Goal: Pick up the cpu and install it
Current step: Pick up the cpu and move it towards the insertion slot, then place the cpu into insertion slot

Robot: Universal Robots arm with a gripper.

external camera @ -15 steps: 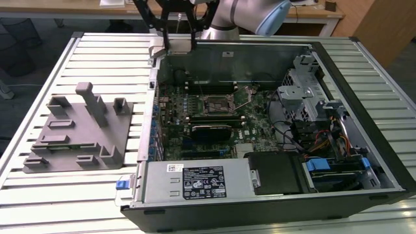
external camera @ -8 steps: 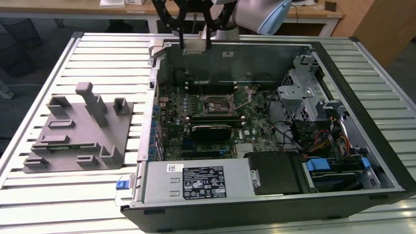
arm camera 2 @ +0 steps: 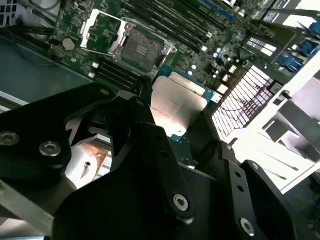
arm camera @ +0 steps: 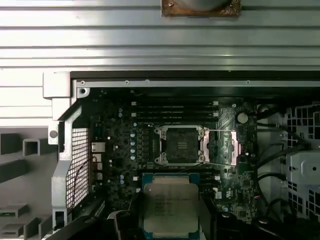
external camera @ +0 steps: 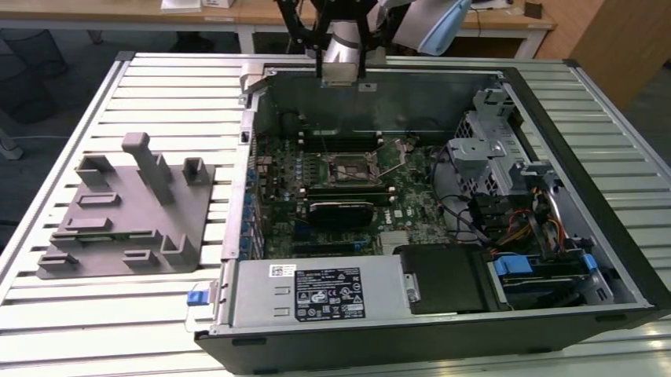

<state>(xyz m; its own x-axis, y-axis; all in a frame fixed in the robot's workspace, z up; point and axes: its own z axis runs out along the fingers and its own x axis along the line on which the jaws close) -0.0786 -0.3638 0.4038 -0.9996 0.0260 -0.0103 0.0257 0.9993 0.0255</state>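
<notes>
Second wrist view: gripper around cpu

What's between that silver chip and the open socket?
In the first wrist view, just a narrow strip of circuit board separates cpu and socket.

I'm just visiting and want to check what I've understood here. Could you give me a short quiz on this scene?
1. True or false: the gripper holds the cpu above the motherboard.
2. The socket is: A) empty and open; B) filled; C) under a fan.
3. In the exterior view, on which side of the computer case does the grey tray lie?
Key: 1 true; 2 A; 3 the left.
</notes>
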